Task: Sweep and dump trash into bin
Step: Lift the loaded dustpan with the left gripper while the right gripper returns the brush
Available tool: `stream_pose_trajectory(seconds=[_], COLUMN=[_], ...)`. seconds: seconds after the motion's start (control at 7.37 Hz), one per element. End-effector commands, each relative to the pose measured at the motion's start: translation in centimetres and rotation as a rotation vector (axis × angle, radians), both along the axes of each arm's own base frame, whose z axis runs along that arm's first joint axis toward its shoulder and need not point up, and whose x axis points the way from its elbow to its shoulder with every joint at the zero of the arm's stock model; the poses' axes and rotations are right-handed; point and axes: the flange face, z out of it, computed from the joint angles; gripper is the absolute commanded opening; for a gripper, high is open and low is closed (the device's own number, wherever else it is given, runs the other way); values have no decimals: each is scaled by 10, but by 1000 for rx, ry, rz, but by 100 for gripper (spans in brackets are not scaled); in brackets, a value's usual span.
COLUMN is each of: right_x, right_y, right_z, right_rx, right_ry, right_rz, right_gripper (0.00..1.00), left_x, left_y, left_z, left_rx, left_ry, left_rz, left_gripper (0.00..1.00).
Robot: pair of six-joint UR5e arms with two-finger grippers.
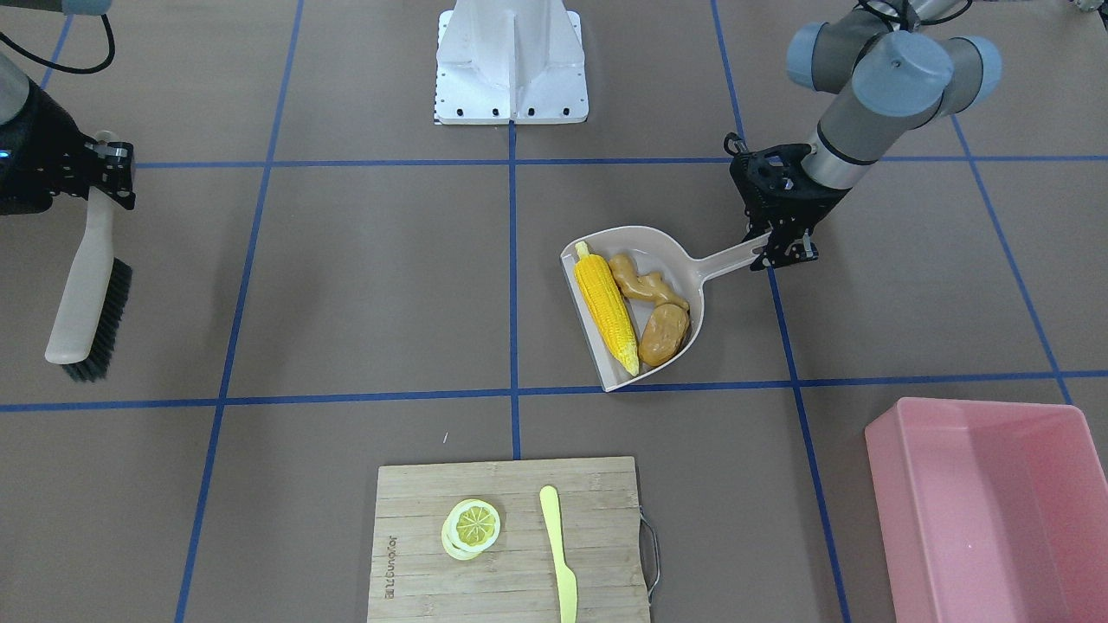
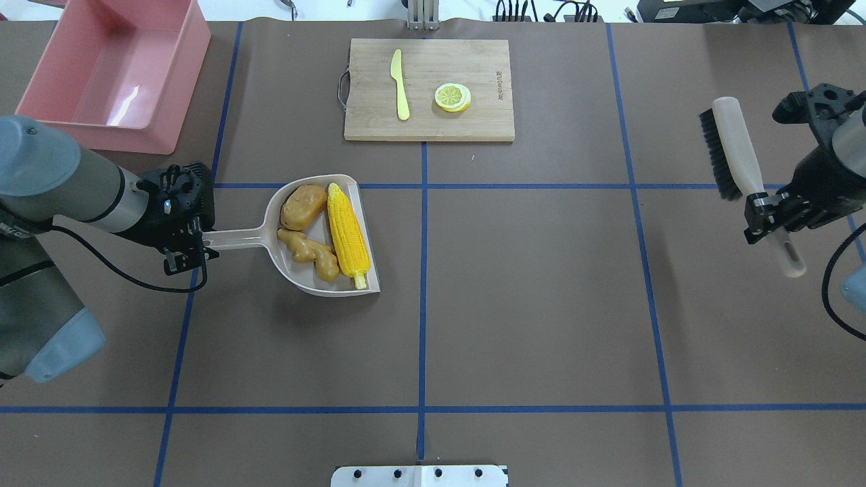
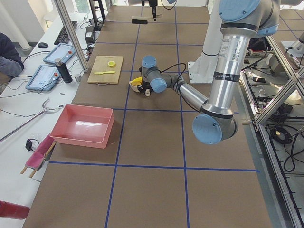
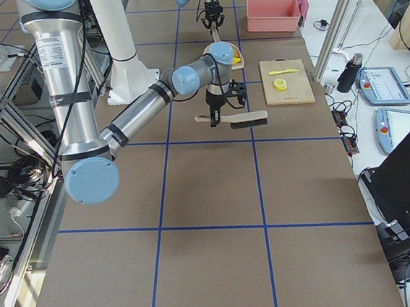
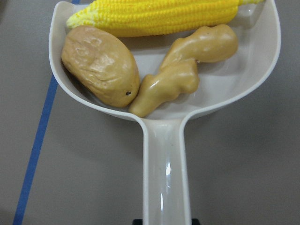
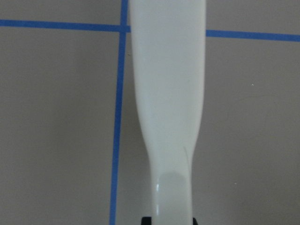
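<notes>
The beige dustpan [image 2: 298, 270] holds the yellow corn cob [image 2: 348, 235], the tan ginger root [image 2: 309, 251] and the orange-brown potato lump [image 2: 302, 205]. They also show in the left wrist view: corn [image 5: 159, 17], ginger [image 5: 180, 70], potato [image 5: 100, 71]. My left gripper [image 2: 186, 251] is shut on the dustpan's handle [image 2: 233, 238]. The pink bin [image 2: 115, 71] stands at the far left corner, apart from the pan. My right gripper [image 2: 768, 216] is shut on the handle of a brush [image 2: 734, 152] with black bristles, held at the right side.
A wooden cutting board [image 2: 473, 118] at the far middle carries a lemon slice [image 2: 452, 97] and a yellow-green plastic knife [image 2: 399, 84]. Blue tape lines grid the brown table. The robot's white base [image 2: 419, 475] is at the near edge.
</notes>
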Motion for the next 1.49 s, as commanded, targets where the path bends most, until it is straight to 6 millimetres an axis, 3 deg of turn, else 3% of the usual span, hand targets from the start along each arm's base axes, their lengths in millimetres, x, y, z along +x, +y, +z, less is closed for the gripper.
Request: stream_pose_trajectory(seconds=[0.0,0.27,0.68,0.95,1.09,1.36], right_x=[15,20,19,22,23,23], right_y=[17,27,29,34,34,36], right_z=[52,105,128,158,170,191], right_rx=[-19,-27,-61,-24,-28,-32], right_ry=[10,1,3,-16,-12,-4], right_rz=[-19,-16,-22,-22,-22,-23], right_gripper=[0,0,0,0,0,0], left_x=[-5,-8,-16,-22,-31,-87], left_y=[2,5,9,13,11,-23], left_z=[3,-2,-11,-15,-9,-6], left_rx=[-1,12,35,23,5,-61], left_ry=[8,23,59,112,120,128], left_rz=[-11,-15,-29,-67,-100,-250], left_gripper=[0,0,0,0,0,0])
